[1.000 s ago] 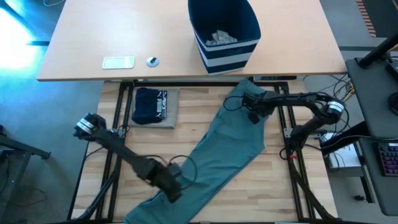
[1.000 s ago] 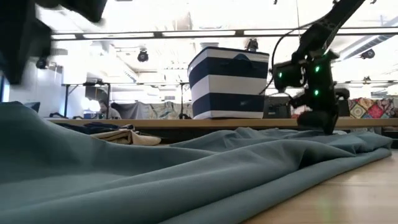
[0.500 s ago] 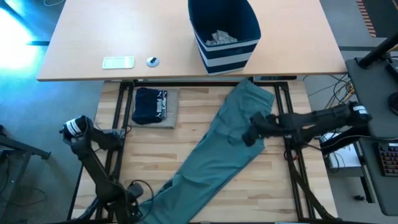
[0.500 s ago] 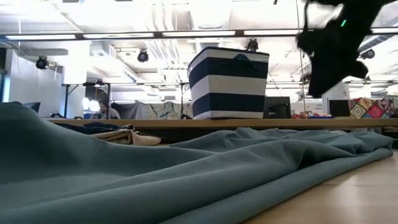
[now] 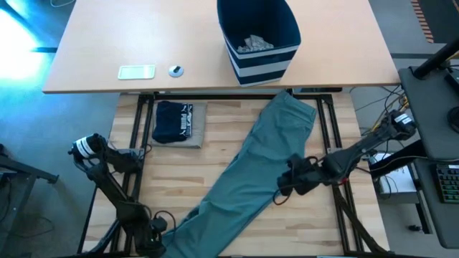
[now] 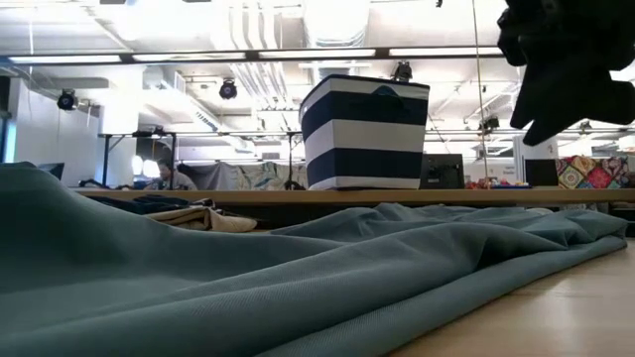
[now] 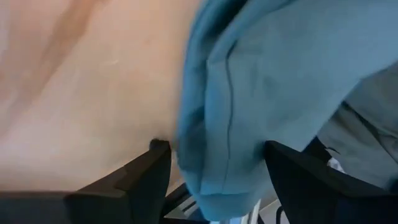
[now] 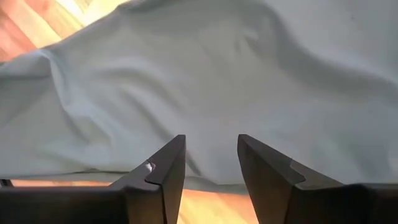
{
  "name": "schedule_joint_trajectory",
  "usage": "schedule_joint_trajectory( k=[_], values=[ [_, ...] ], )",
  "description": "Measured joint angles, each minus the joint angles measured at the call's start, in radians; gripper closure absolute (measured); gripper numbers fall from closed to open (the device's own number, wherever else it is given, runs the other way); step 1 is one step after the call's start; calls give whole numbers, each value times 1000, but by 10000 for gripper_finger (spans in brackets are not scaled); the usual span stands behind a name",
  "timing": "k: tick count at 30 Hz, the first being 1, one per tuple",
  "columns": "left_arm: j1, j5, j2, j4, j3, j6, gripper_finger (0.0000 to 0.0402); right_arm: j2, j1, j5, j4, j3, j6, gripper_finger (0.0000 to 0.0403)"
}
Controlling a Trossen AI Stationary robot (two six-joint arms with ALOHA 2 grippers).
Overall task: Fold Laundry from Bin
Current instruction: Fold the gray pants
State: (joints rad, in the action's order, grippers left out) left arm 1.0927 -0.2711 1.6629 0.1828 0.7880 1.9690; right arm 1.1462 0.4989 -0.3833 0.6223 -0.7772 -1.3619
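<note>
**Teal Garment Spread Diagonally; Both Tools Parted**

The teal-green garment lies flat on the slatted wooden bench, running diagonally. Its far end points toward the bin; its near end reaches the bench edge farthest from the bin.

The bin stands upright on the adjoining light-topped bench, with small grey pieces inside. A folded navy garment with white lettering rests on a beige one, beside the teal garment on the left arm's side. A white flat device lies on the light-topped bench, well apart from the bin.

Left tool: positioned at the garment's near end, at the bench edge farthest from the bin. Fingers stand apart, with the bunched hem between them; contact cannot be confirmed.

Right tool: positioned over the garment's middle section, on the bin side of the left tool. Fingers stand apart, with nothing between them.
</note>
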Motion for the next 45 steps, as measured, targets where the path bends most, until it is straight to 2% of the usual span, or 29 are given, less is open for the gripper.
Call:
schedule_joint_trajectory(
  k=[2, 4, 6, 10, 11, 20, 22, 25, 31, 33, 38, 42, 45],
  values=[
    [0, 12, 0, -11, -4, -5, 167, 20, 4, 0, -1, -9, 0, 259],
    [0, 38, 3, -22, 2, -11, 197, 39, 3, 1, -1, -18, 10, 259],
    [-3, 51, 6, -12, 15, -17, 247, 51, 3, 0, 1, -29, 41, 259],
    [-8, 61, 5, -14, 66, -22, 376, 65, 3, -10, -2, -62, 105, 258],
    [-8, 60, 3, -14, 85, -22, 386, 68, 3, -10, 0, -72, 125, 259],
    [21, 53, 19, 14, 378, -103, 390, 102, -2, -58, 0, -117, 220, 258],
    [25, 39, 41, 59, 407, -103, 384, 118, -10, -63, -1, -117, 221, 254],
    [24, 9, 78, 68, 414, -91, 355, 156, -19, -61, -1, -117, 221, 247],
    [26, -145, 134, 38, 456, -76, 244, 239, -26, -1, -8, -116, 221, 216],
    [27, -158, 134, 36, 463, -83, 207, 256, -26, -1, -8, -116, 222, 204],
    [32, -33, 143, 36, 455, -54, 152, 276, -26, -3, -7, -151, 293, 182],
    [47, 50, 196, 39, 449, -12, 144, 277, -26, -10, 2, -192, 359, 177],
    [53, 63, 242, 78, 459, -24, 143, 276, -26, -21, 7, -220, 395, 177]
  ],
)
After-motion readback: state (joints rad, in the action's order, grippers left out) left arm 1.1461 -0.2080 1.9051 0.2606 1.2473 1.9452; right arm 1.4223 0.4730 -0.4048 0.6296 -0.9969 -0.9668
